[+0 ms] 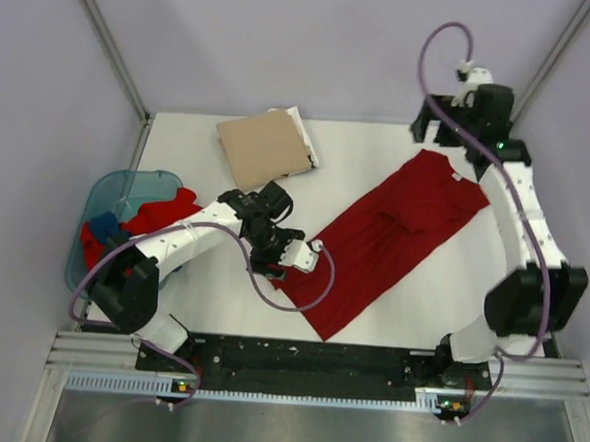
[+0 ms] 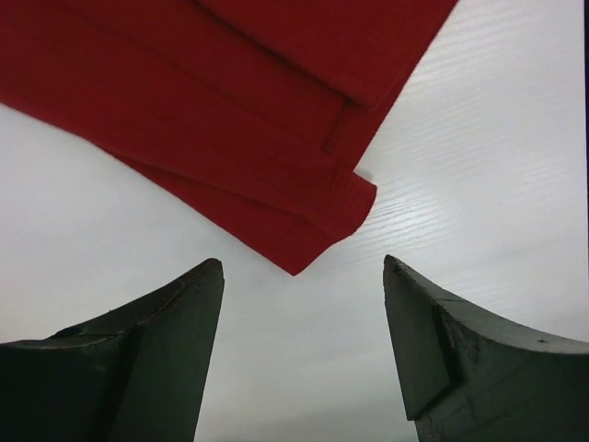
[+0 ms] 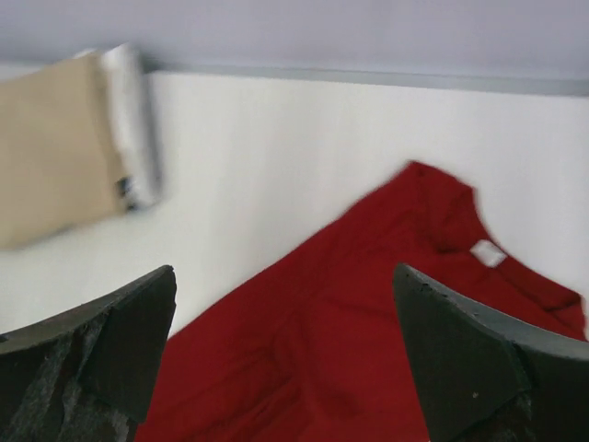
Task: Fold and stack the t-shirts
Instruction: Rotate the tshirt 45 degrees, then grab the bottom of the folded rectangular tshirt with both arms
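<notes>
Dark red t-shirt [image 1: 389, 237] lies folded into a long strip. Its hem corner [image 2: 313, 239] sits just ahead of our left gripper [image 2: 302, 262], between spread fingers that touch nothing. Our right gripper [image 3: 283, 269] gapes too, with the collar [image 3: 456, 226] beyond its right finger and the tan t-shirt [image 3: 55, 147] beyond its left.

Left gripper [image 2: 302, 263] wide open by the near corner of the dark red t-shirt [image 1: 389, 232], right arm reaching far, right gripper [image 3: 283, 270] wide open above its collar end
</notes>
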Controlling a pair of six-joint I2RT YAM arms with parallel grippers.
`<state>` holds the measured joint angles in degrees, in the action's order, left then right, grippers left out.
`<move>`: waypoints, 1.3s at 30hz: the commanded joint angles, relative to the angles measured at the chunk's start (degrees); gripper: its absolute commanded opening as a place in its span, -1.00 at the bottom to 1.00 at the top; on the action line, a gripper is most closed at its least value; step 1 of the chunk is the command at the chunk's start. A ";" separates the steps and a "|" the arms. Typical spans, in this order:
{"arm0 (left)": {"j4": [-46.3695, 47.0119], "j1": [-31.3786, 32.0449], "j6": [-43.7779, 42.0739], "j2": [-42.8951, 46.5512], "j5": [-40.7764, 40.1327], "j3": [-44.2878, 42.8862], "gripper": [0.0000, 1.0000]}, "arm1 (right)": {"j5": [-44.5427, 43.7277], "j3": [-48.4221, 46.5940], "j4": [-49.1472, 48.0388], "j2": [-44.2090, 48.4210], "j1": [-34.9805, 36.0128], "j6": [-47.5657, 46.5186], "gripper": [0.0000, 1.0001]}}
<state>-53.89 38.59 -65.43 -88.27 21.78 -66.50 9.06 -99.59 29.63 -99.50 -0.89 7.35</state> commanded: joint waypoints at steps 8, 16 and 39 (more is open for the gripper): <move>7.74 -0.36 -22.28 5.39 4.15 13.49 0.50 | 3.18 60.98 -29.10 43.06 44.35 -18.33 0.93; 13.36 -0.09 -21.85 4.25 3.36 16.40 0.49 | -4.05 63.64 -16.80 34.74 70.21 -27.21 0.85; 16.88 1.14 -21.24 -1.82 -1.21 16.15 -1.00 | -6.68 59.60 -9.76 13.89 75.15 -32.76 -0.75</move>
<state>-38.96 39.05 -90.50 -88.68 16.49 -48.75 5.58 -40.32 14.63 -84.18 73.78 -25.41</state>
